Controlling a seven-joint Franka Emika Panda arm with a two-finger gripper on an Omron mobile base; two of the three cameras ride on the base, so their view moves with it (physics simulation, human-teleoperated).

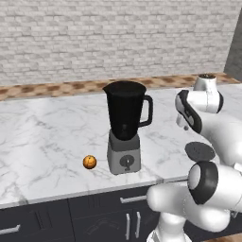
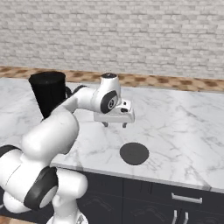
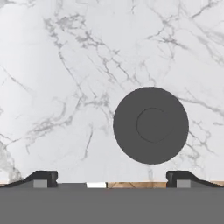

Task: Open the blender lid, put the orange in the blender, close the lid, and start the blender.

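Hovering above counter (image 2: 183, 127), jaws (image 2: 114, 124) spread wide, holding nothing. Lid (image 3: 151, 125) already off, flat on counter, at 3 o'clock from blender (image 1: 125, 126). Jar open. Orange (image 1: 89, 162) at 9 o'clock beside base, untouched. Left: load orange, refit lid, start.

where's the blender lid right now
The blender lid lies flat on the marble counter near its front edge, right of the blender, below the open claw.
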